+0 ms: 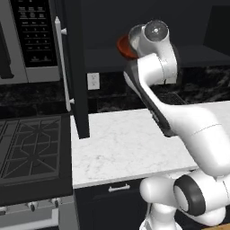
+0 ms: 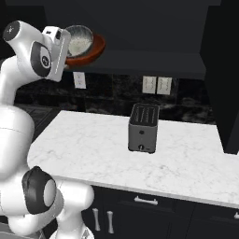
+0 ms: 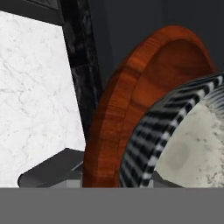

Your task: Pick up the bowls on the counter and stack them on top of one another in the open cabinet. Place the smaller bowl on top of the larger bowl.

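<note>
- Counter (image 2: 186, 158): white marble slab, well below the hand; bare of bowls. A toaster (image 2: 143, 127) stands on it, low and off to the hand's right in the right base view.
- Open cabinet (image 1: 76, 67): the dark door with its silver bar handle hangs to the hand's left in the left base view; the shelf (image 2: 154, 58) runs level with the hand and away to its right in the right base view.
- Larger bowl (image 2: 91, 50): reddish-brown, just ahead of the hand at shelf height. It is not yet set down on the shelf; its near edge is behind the wrist.
- Smaller bowl (image 2: 78, 41): grey, pale inside, sitting inside the larger bowl, right in front of the hand. In the hand view its striped wall nests within the red rim.
- Gripper (image 2: 70, 44): fingertips hidden behind the hand body; by the look of it the jaws are part-closed, seemingly pinching the walls of both stacked bowls together, but contact is not plain.
- Step in hand, by my reading: carrying the already stacked bowls into the open cabinet.
- Next move calls for: carry the held stack farther into the cabinet before spreading the jaws.
</note>
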